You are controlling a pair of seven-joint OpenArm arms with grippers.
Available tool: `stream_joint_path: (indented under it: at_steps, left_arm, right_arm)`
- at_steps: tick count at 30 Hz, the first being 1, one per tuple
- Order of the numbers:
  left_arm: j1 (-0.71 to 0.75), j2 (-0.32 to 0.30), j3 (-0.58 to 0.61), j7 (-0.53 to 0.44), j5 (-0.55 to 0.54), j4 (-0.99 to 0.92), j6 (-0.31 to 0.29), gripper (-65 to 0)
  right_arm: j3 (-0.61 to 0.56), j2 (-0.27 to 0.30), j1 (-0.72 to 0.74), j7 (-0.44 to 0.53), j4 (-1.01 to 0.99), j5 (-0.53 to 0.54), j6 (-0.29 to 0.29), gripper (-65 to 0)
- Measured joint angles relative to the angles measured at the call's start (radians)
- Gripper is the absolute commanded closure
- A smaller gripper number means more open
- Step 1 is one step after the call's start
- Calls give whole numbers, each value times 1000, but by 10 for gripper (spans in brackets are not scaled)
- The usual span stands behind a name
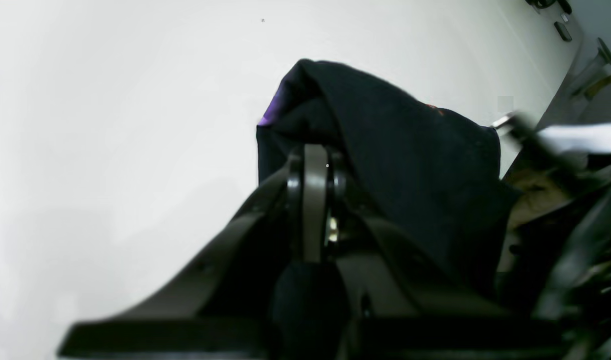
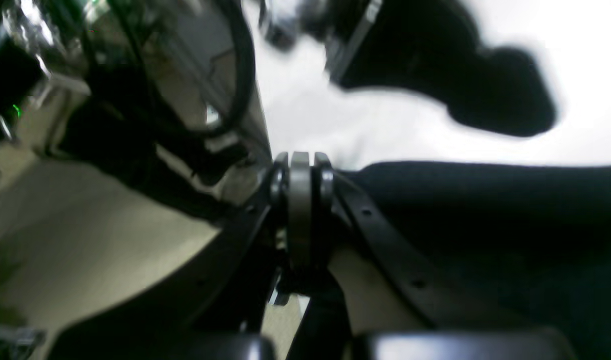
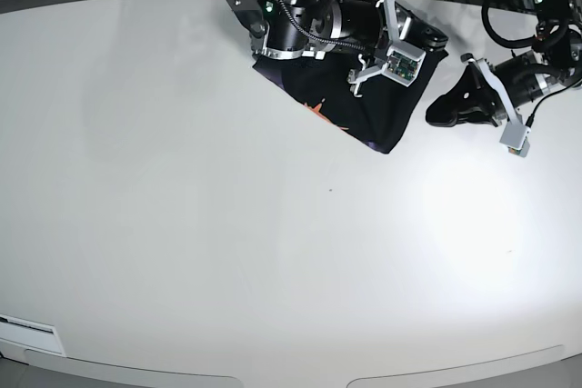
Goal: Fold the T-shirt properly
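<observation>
Right pincer [image 3: 364, 74] is clamped shut over the bunched black T-shirt [image 3: 364, 111] at the white desk's [image 3: 227, 252] far edge. Left pincer [image 3: 446, 114] is shut, empty, just beside it. Folding looks barely begun; next, spread it flat.

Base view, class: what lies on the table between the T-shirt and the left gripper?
Only bare white table separates the T-shirt from the left gripper.
</observation>
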Motion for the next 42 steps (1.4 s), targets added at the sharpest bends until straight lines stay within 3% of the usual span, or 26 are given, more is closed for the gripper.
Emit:
stream_joint_path:
  at_steps: [4,7,9,14,21,25,29,30,32,34,35,38,42]
  left_arm:
    - [0,0,0,0,1,0,0,0]
    - [0,0,0,0,0,0,0,0]
    - [0,0,0,-1,0,0,0,0]
    - [0,0,0,0,0,0,0,0]
    - [0,3,0,0,0,0,0,0]
    - [0,3,0,0,0,0,0,0]
    - [0,3,0,0,0,0,0,0]
    - [0,3,0,0,0,0,0,0]
    - [0,3,0,-4,0,0,0,0]
    - [0,3,0,-14,0,0,0,0]
    - [0,3,0,-19,0,0,0,0]
    - [0,3,0,-19,-1,0,0,0]
    - [-3,3,0,-26,-43,0,1,0]
  right_arm:
    - [0,-6,21,6,-29,22,2,0]
    - [0,-6,21,0,-29,111,66,0]
    - [0,-6,21,0,-29,161,66,0]
    - [-4,-6,22,0,-29,160,66,0]
    - [-71,4,47,80,-29,31,66,0]
    - [-92,5,54,97,-41,-26,5,0]
    - [-92,5,58,165,-72,-61,0,0]
    - [-92,5,58,172,-72,-70,26,-58]
    - [-92,5,58,216,-75,-65,68,-254]
    - [-92,6,58,225,-75,-65,67,-422]
    - [-92,6,60,225,-75,-56,66,-466]
    - [-109,8,75,222,-75,13,66,-482]
    - [-130,16,87,321,-42,-68,69,-481]
